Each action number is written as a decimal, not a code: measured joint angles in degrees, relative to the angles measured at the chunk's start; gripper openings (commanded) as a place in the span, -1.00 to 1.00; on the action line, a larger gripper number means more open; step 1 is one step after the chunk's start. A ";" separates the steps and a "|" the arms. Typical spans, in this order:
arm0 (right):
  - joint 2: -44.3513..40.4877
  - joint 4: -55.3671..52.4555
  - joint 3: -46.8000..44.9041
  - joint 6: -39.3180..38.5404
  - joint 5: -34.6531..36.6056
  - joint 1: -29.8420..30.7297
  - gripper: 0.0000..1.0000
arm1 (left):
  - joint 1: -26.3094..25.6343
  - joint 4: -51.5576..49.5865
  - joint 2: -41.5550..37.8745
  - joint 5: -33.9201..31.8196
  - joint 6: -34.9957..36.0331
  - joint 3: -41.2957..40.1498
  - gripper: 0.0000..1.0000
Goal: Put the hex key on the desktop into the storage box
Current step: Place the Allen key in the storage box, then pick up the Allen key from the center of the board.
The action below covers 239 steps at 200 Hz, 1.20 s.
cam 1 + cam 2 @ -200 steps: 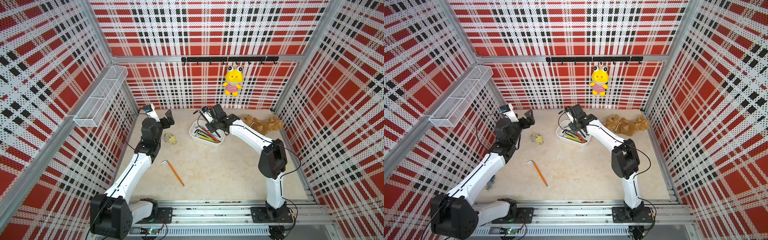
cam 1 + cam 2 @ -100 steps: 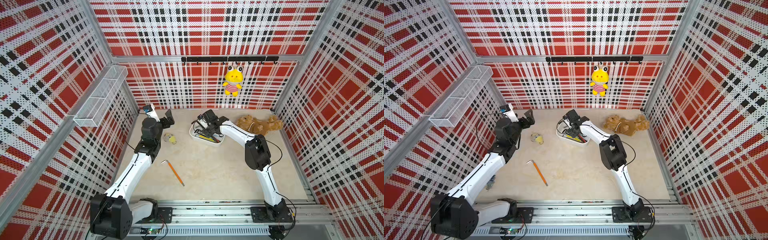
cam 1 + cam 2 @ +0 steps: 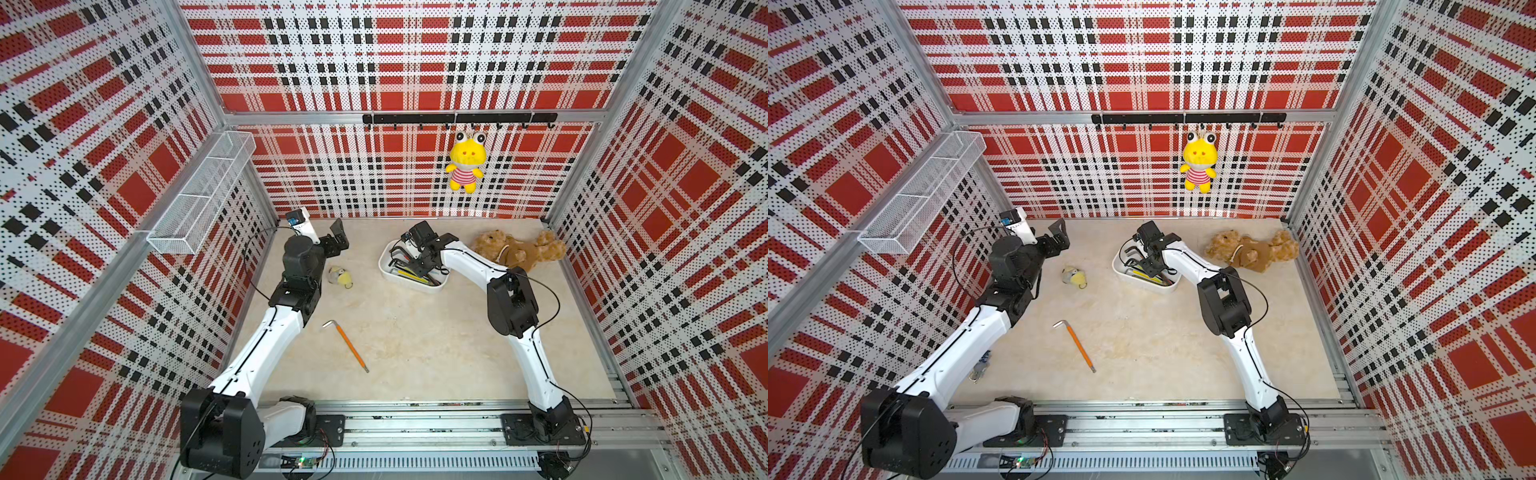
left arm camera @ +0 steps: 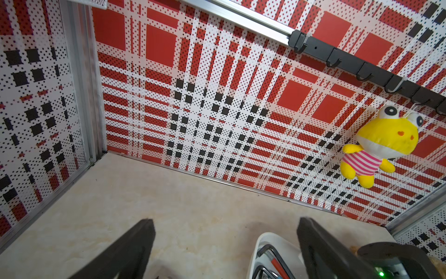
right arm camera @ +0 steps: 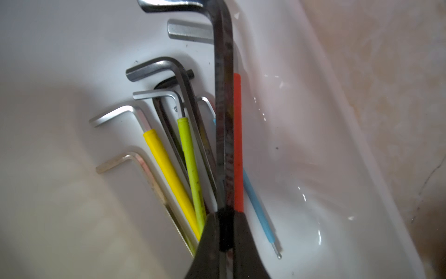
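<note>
An orange-handled hex key [image 3: 347, 340] [image 3: 1077, 345] lies alone on the beige desktop [image 3: 415, 332], in front of both grippers. The white storage box [image 3: 386, 266] [image 3: 1119, 268] stands at the back and holds several hex keys with yellow, green, red and blue sleeves. My right gripper [image 3: 419, 262] [image 5: 225, 215] reaches down into the box, shut on a long dark hex key [image 5: 223, 120] that runs lengthwise over the others. My left gripper [image 3: 338, 239] [image 4: 225, 224] hangs open and empty above the back left of the desktop; the box rim [image 4: 259, 244] shows by one finger.
A brown teddy bear [image 3: 519, 251] lies right of the box. A small yellow plush [image 3: 340, 276] sits beside my left arm. A yellow frog toy [image 3: 465, 166] hangs from the black hook rail [image 3: 457, 118]. A wire mesh basket [image 3: 203, 195] is fixed to the left wall.
My right arm's elbow swung left and the gripper came down into the storage box with the dark key. The left arm and the orange key have not moved.
</note>
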 measured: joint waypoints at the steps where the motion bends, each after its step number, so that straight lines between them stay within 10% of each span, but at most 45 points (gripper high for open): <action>1: 0.04 -0.07 0.00 0.02 0.00 0.00 -1.00 | 0.00 0.00 0.00 0.00 0.02 0.00 0.99; 37: 0.63 -0.33 0.39 0.33 -0.26 0.02 -1.00 | 0.00 0.00 0.00 0.00 0.00 0.00 0.98; 98: 0.61 0.00 1.05 1.60 -0.31 -0.20 -0.22 | 0.04 0.00 0.00 0.02 0.00 0.00 0.99; 239: -19.37 6.60 -15.02 11.02 -3.89 8.68 0.03 | 0.61 0.00 0.00 0.46 -0.07 0.00 0.99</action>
